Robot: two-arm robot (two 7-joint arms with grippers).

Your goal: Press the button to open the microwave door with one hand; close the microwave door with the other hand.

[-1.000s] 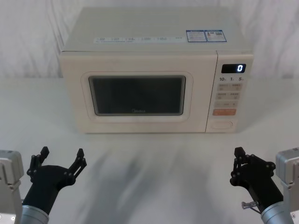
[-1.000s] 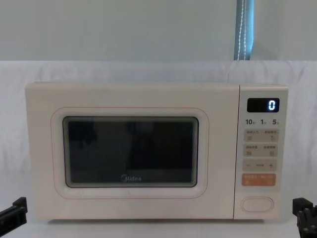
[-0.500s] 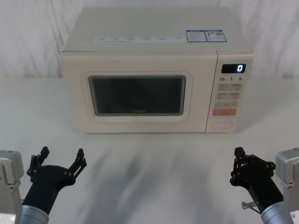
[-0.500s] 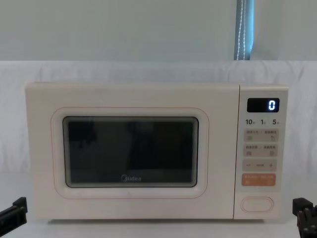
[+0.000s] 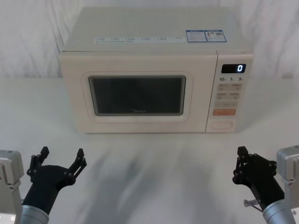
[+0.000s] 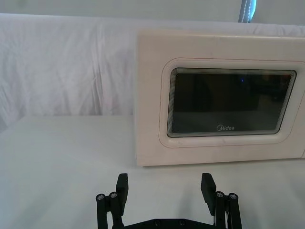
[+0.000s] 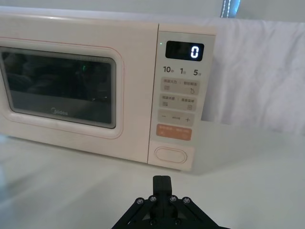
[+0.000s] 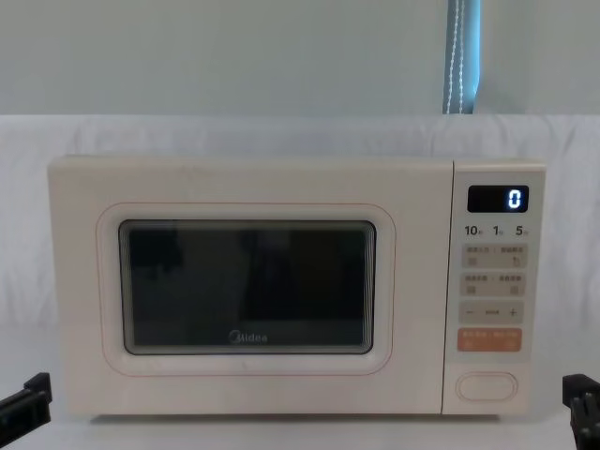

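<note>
- Right hand (image 5: 248,164) sits at the lower right of the head view, low over the white surface (image 5: 159,163), fingers pressed together into one narrow tip, holding nothing.
- Left hand (image 5: 60,161) sits at the lower left of the same view with its fingers spread wide and nothing between them.
- Both hands are well apart from the microwave (image 5: 156,70), which stands upright across the middle of the frame.
- The door (image 5: 138,95) is shut, flush with the front, its dark window facing the robot.
- The button (image 5: 222,125) is the wide cream oval at the bottom of the control panel, at the right end of the front, just under the orange key (image 5: 224,112); its long axis runs side to side.
- In the right wrist view the button (image 7: 170,153) lies almost straight ahead of the closed tip, so the right hand is the nearer one for pressing, in my judgement.
- The left hand faces the door's hinge side, placing it better for pushing the door shut afterwards.
- Neither step of the task looks begun yet.
</note>
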